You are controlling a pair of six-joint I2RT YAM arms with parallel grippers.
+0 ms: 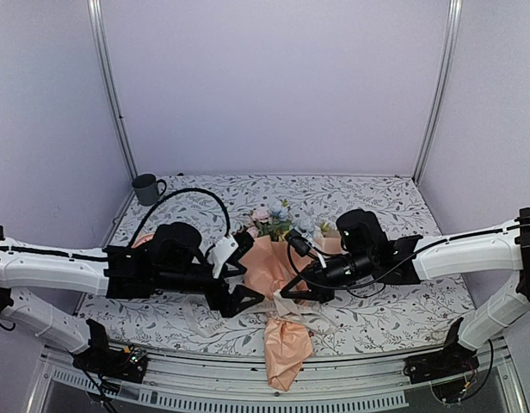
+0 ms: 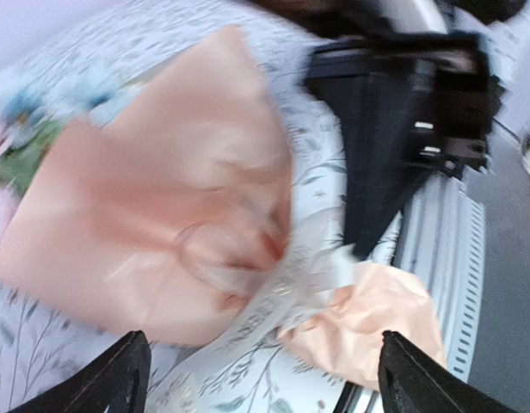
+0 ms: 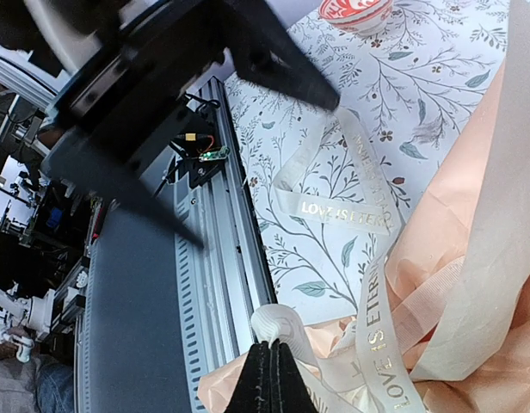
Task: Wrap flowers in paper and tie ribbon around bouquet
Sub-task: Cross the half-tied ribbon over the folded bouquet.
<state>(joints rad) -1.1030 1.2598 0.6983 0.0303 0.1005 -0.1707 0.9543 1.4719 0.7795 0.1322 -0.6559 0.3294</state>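
The right gripper (image 3: 268,379) is shut, its black tips pressed together at the crimped end of the ribbon (image 3: 347,211); whether they pinch it I cannot tell. The ribbon is cream satin with gold lettering, looping limply over the crinkled peach paper (image 2: 162,198). The left gripper (image 2: 263,361) stands wide open over that ribbon, holding nothing. The paper forms a cone around the flowers (image 1: 274,222), mid-table on the leaf-printed cloth (image 1: 385,202), its twisted tail over the near edge.
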